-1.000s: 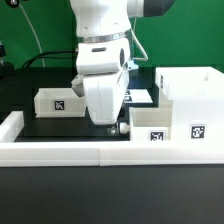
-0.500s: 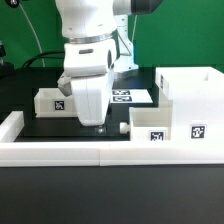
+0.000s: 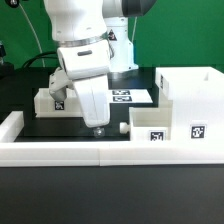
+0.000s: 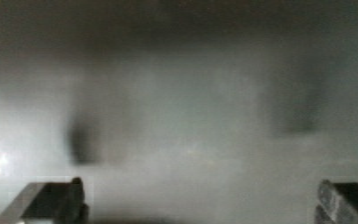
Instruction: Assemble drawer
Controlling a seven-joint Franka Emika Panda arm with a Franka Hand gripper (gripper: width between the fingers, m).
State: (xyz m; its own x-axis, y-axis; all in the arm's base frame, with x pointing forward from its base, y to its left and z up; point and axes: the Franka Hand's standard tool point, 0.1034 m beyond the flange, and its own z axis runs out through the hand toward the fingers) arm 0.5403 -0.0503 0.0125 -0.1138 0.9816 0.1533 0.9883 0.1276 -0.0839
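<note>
Starting at the exterior view's left, we see the low white rail [image 3: 12,126] edging the black worktop [image 3: 45,125]. Behind that bare patch stands one small tray [image 3: 44,100] of the drawer, its square tag showing below the grey part on the arm's side. The arm leans down in front of this tray, and its fingers [image 3: 97,127] hang low over the worktop, just behind the front stretch of rail. We cannot tell from this view whether they touch the surface.

In the wrist view we find the fingers [image 4: 51,202] at the two outer edges of the picture, spread wide with nothing between them. The rest of that picture is too blurred to read.

Further right, the marker board [image 3: 133,96] lies flat behind the arm. Next comes the second tray [image 3: 150,127], close against the front rail with its tag facing us. It sits just beside the tall housing [image 3: 195,95], which stands at the exterior view's right edge with a tag on its front.
</note>
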